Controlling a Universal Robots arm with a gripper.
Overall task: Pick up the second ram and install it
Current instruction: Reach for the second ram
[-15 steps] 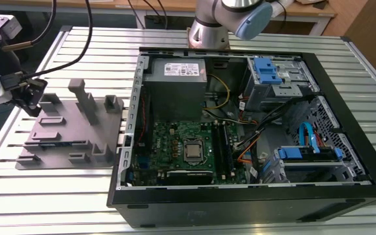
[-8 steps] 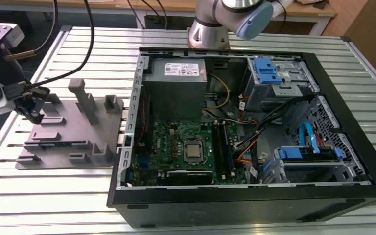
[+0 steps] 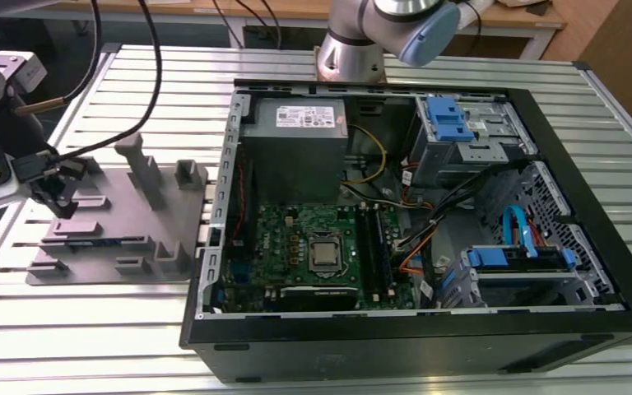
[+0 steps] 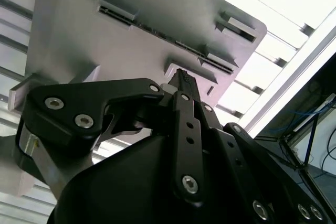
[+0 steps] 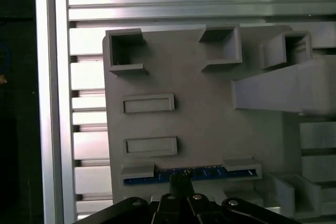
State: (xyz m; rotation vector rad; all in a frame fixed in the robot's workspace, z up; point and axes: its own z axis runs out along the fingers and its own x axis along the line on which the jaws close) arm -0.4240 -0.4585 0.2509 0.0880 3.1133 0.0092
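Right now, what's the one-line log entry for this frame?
thin dark memory stick: on edge in grey slotted holder plate | black gripper: shut, over stick, empty

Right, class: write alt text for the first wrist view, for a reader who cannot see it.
The black gripper hovers close to the second ram, a thin blue-edged stick standing on edge in clips on a grey holder plate. The plate, with several box-shaped pockets, lies on a slatted metal table.

grey slotted plastic holder plate (image 3: pixel 113 216) looking matt, smooth | silvery ribbed metal table (image 3: pixel 75 329) gleaming | black jointed metal gripper (image 4: pixel 181 78) shining dully
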